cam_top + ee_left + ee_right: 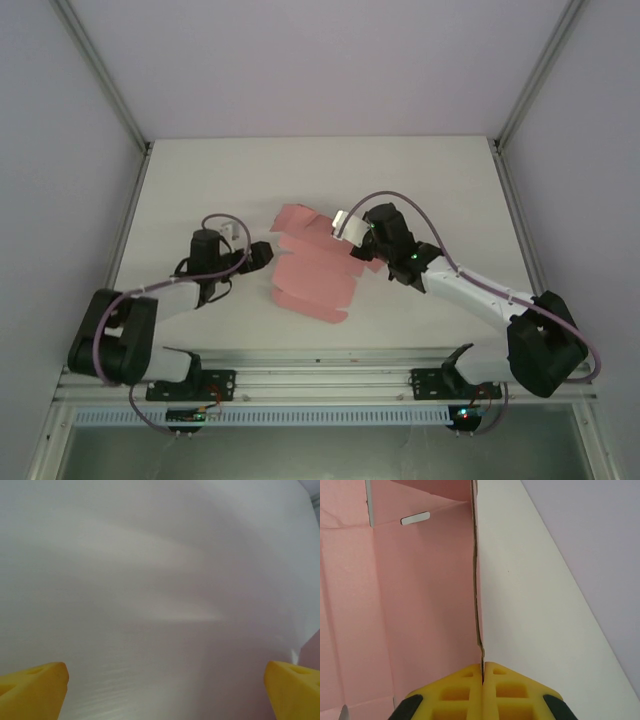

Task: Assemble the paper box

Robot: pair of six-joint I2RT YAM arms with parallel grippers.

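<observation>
Your white worktop carries the paper box, a partly raised pink die-cut card sheet, at its centre. Your right claw is pressed together, pinching the sheet's raised 2 o'clock edge. Your left claw, at the sheet's 9 o'clock, is spread wide and holds nothing; the frame cuts off its yellow fingers.

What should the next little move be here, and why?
Probably the left hand, open and empty beside the paper box, should slide onto the sheet's nearest edge and close. The right hand is shut on another edge, and the sheet lies mostly flat, so folding likely needs a second hold.
</observation>
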